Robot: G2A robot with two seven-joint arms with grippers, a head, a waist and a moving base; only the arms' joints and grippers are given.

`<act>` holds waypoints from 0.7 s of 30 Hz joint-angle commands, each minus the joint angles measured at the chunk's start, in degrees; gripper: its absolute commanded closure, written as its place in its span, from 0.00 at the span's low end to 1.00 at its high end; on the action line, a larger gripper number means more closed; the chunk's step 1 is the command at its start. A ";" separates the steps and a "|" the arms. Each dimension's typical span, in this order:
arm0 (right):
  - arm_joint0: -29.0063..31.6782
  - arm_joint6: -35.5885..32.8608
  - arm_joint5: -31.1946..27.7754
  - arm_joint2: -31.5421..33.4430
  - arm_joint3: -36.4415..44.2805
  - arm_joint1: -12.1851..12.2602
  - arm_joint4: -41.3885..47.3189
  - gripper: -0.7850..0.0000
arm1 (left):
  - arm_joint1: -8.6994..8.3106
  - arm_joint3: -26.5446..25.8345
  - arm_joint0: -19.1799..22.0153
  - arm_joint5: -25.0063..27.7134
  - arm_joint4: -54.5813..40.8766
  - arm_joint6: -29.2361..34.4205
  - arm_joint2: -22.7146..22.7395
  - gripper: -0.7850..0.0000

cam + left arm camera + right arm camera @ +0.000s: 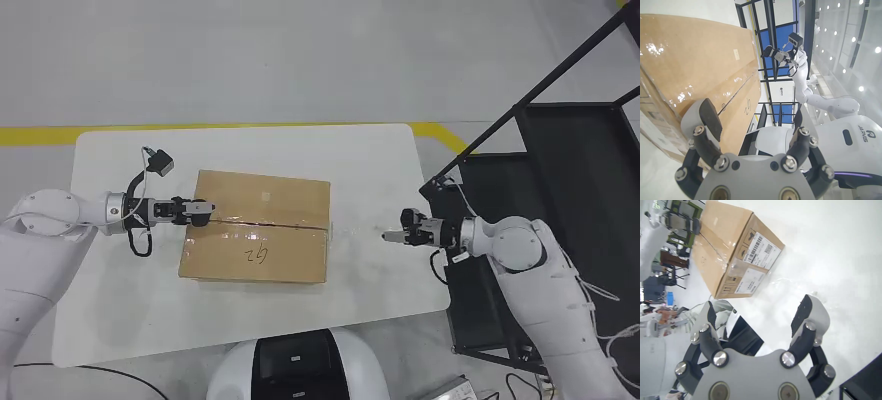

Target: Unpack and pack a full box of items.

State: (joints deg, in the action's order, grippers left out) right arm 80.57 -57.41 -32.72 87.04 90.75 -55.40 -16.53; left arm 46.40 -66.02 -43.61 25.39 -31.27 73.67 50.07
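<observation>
The box (255, 228) sits shut and taped, centre-left in the top view, on the white desk (370, 160). At its left edge, right on the seam, the left tool (205, 210) is spread wide, with one pad (710, 117) possibly touching cardboard, hard to call. Right of centre, the right tool (388, 237) gapes wide too, well apart from the box.

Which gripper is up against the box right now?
The left gripper, open, at the end of the taped seam on the box. The right gripper hangs over bare table, apart from the box's other end.
</observation>
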 commanded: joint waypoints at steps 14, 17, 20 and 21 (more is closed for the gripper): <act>0.02 1.15 0.31 -0.51 0.11 -0.02 -2.83 0.00 | 0.00 0.00 0.00 0.00 0.00 0.00 0.00 0.00; -1.21 6.08 2.51 -3.45 -0.77 -0.33 -12.85 0.00 | 0.00 0.00 0.00 0.00 0.00 0.00 0.00 0.00; -3.35 12.66 4.08 -8.40 -3.43 -1.10 -21.31 0.00 | 0.00 0.00 0.00 0.00 0.00 0.00 0.00 0.00; -4.30 14.66 4.47 -9.75 -5.02 -1.39 -22.71 0.00 | 0.00 0.00 0.00 0.00 0.00 0.00 0.00 0.00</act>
State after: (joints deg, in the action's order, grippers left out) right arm 76.98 -44.71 -28.40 78.57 87.00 -56.58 -37.73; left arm 46.40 -66.02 -43.61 25.40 -31.27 73.67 50.07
